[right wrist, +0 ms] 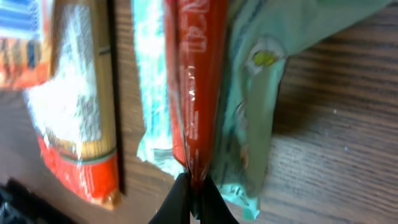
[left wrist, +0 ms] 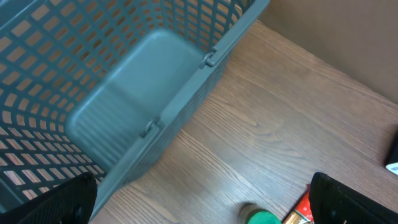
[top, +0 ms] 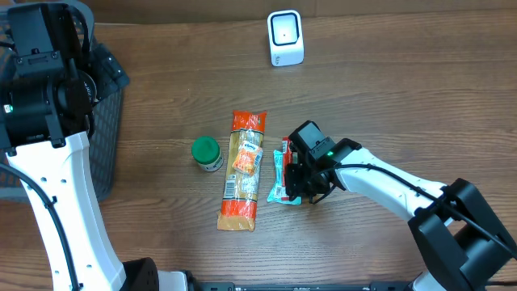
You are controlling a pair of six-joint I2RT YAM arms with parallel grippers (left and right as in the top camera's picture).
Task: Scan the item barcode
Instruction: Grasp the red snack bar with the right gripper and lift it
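**Red packet pinched: grasp step**

We find the right jaws clenched on the end of the slim red packet (right wrist: 198,81), which lies on a separate teal packet just beside the pasta packet (top: 242,170). The left jaws hang released by the grey basket (left wrist: 137,93). We judge the step to be the pick-up. Next should come a lift and a carry to the white scanner (top: 285,38), well apart, with the barcode turned to its window. We cannot see that barcode.
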